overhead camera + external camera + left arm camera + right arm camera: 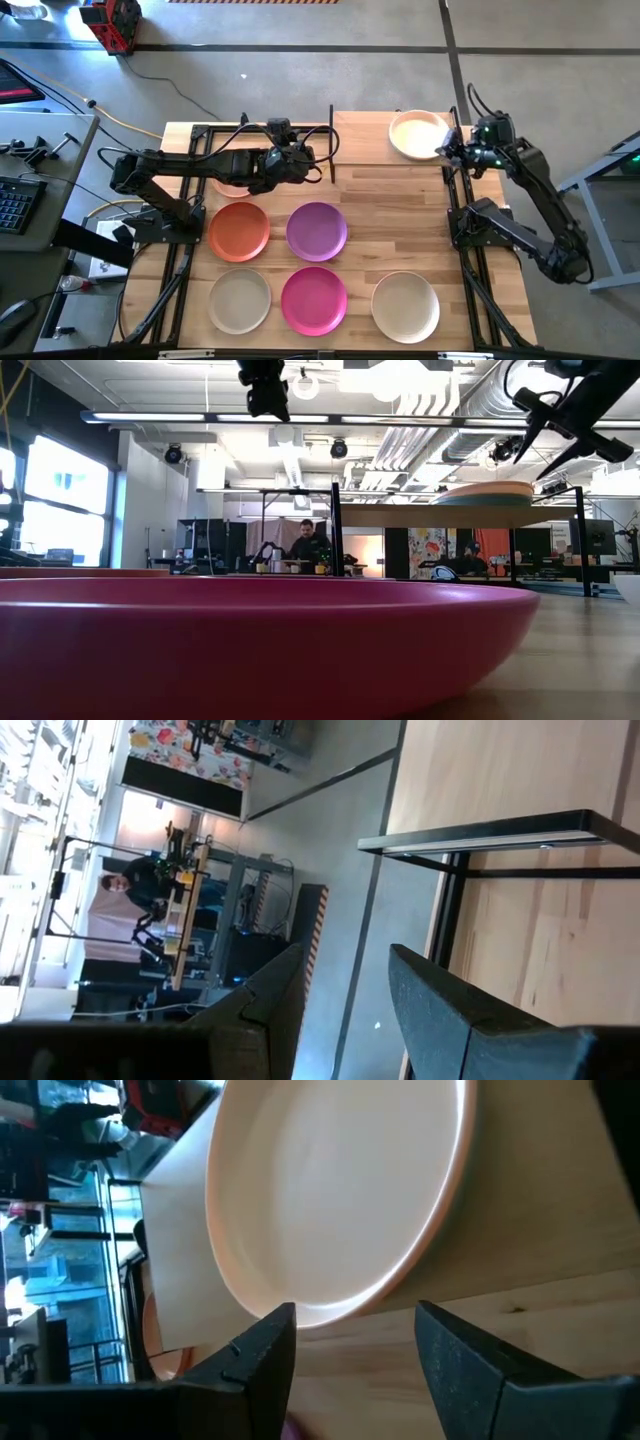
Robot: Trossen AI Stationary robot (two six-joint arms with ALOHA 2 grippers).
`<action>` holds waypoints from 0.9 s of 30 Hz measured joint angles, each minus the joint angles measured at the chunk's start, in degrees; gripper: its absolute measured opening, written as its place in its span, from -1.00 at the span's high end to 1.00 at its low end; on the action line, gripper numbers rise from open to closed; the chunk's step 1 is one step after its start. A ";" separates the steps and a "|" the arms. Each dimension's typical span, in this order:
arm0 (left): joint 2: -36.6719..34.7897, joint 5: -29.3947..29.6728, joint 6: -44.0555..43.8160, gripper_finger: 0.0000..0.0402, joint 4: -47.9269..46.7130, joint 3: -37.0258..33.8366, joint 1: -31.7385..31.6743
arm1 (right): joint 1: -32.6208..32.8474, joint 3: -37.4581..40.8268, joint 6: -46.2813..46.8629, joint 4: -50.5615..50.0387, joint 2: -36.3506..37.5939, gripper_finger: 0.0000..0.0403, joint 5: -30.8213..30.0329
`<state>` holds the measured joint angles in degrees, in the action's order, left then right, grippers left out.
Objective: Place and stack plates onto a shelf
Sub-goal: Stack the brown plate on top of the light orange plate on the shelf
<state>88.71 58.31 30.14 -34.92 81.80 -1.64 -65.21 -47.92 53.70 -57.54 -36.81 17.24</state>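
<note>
The shelf (365, 135) stands at the table's far edge. On its right end lies a cream plate (418, 135); in the low view a pale teal rim (485, 498) shows under it. My right gripper (355, 1345) is open just beside this plate's rim, and the low view shows it raised clear (545, 445). My left gripper (318, 168) hangs open above the table, left of the shelf, over a partly hidden peach plate (226, 188). Orange (239, 231), purple (317, 231), beige (240, 300), magenta (314, 300) and off-white (405, 306) plates lie flat on the table.
Black frame rails run along both sides of the table, and a black shelf post (331, 140) stands just right of my left gripper. Bare wood lies between the purple plate and my right arm's base (480, 225). A person (310, 545) sits far behind the table.
</note>
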 joint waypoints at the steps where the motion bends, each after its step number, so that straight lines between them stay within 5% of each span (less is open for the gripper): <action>1: 0.00 -0.46 -0.05 0.32 -0.01 0.00 -0.01 | 0.00 0.00 -0.03 0.01 0.19 0.09 -0.58; 27: 0.00 -3.80 -1.58 0.32 -0.04 0.00 -1.72 | -0.02 0.00 -2.74 4.64 -5.23 0.09 -2.17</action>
<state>88.71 54.51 28.56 -34.96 81.80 -3.36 -65.23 -47.92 50.95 -52.89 -42.04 15.07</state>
